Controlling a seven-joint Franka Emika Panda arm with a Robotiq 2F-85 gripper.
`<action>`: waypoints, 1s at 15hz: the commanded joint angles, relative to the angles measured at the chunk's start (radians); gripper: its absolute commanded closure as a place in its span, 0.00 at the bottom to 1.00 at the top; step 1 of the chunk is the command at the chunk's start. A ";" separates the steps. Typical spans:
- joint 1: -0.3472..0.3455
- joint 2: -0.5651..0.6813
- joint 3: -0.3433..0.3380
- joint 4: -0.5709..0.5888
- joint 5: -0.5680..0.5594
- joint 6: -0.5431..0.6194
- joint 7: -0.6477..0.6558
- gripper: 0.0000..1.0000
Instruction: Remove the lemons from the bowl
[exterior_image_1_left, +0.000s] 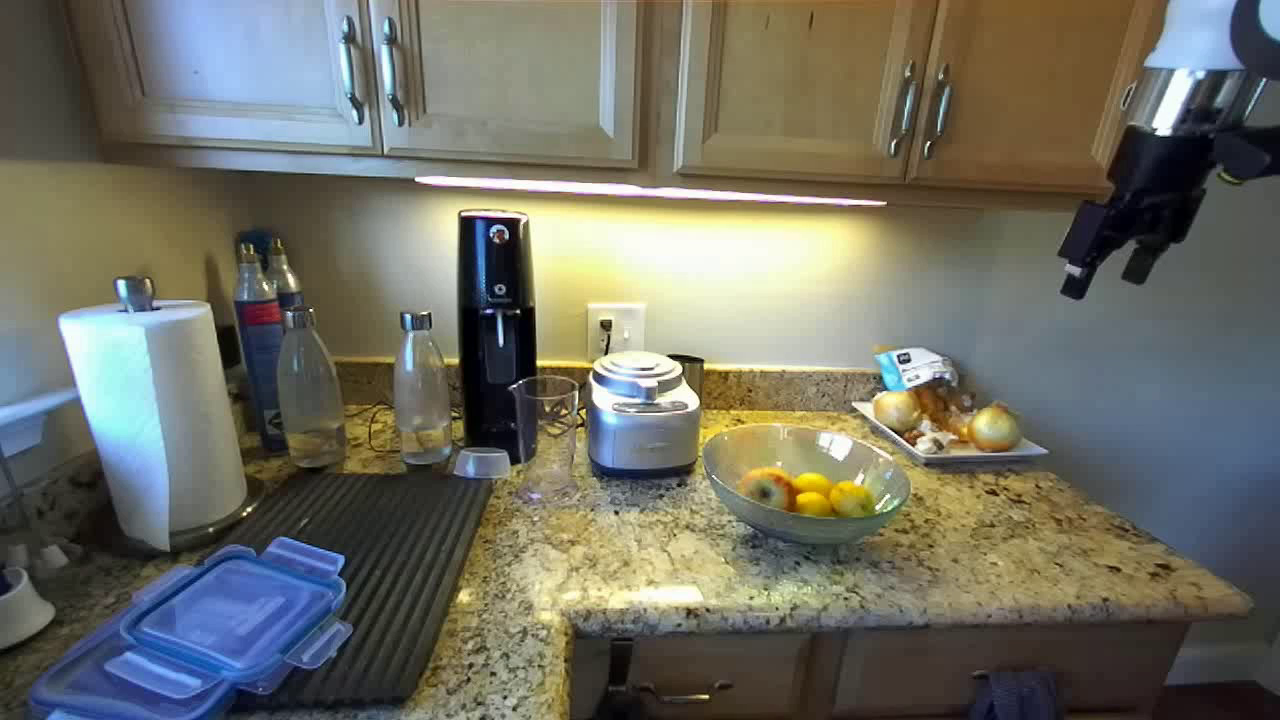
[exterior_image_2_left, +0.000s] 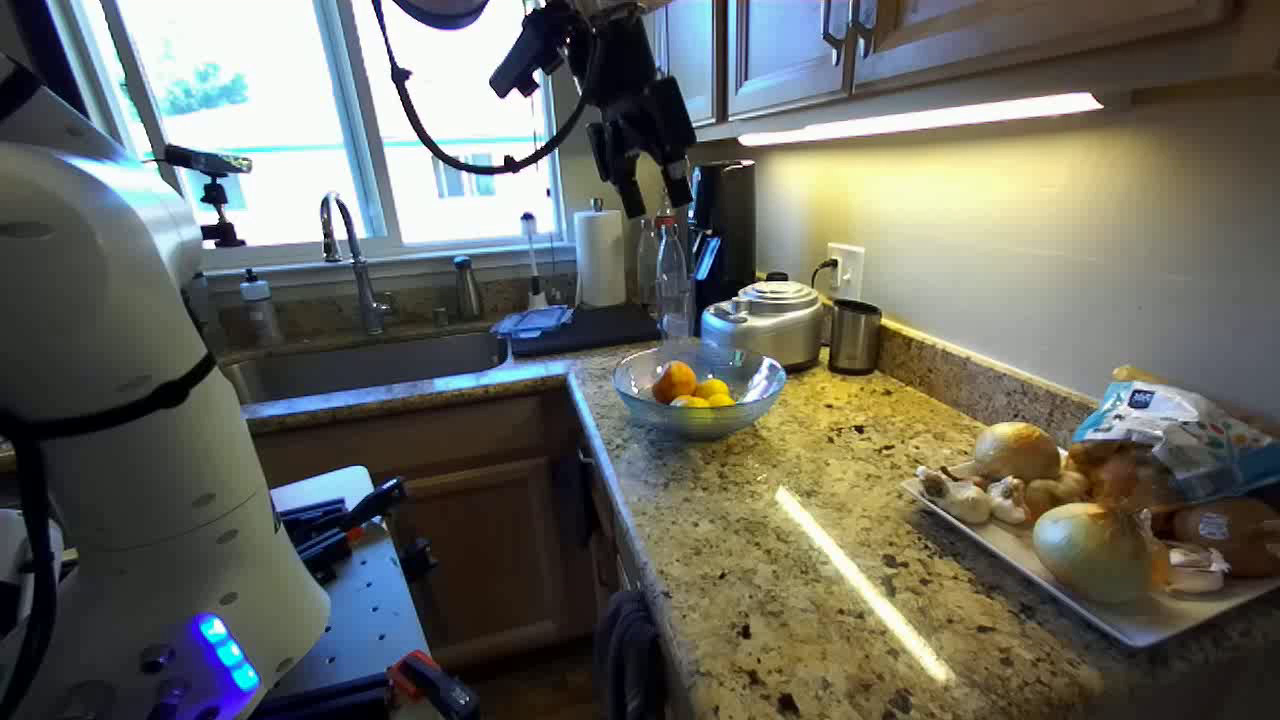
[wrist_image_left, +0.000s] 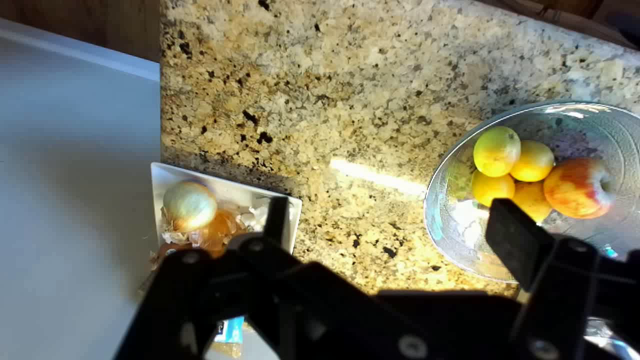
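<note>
Possibly the tool (exterior_image_1_left: 1106, 280), spread wide and empty, will shove the apple (wrist_image_left: 576, 190) aside on descent, because the lemons (wrist_image_left: 533, 161) lie crowded right beside that apple inside the glass bowl (exterior_image_1_left: 800, 525).

Wooden cabinets (exterior_image_1_left: 658, 85) above a light strip (exterior_image_1_left: 645, 191); pale wall (exterior_image_2_left: 1000, 230), bright window (exterior_image_2_left: 345, 110).

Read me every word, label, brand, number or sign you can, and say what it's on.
No text is readable.
Blue-and-white bag: label blurred.
Brown produce: sticker blurred.
Black soda maker: logo too small.
Silver countertop appliance: any lettering too small.
Red-banded bottle: any print too small.
</note>
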 joint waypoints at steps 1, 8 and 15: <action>0.009 0.001 -0.008 0.002 -0.005 -0.002 0.004 0.00; 0.003 0.008 0.006 -0.002 -0.015 0.010 0.029 0.00; 0.013 0.129 0.110 -0.016 -0.006 0.093 0.248 0.00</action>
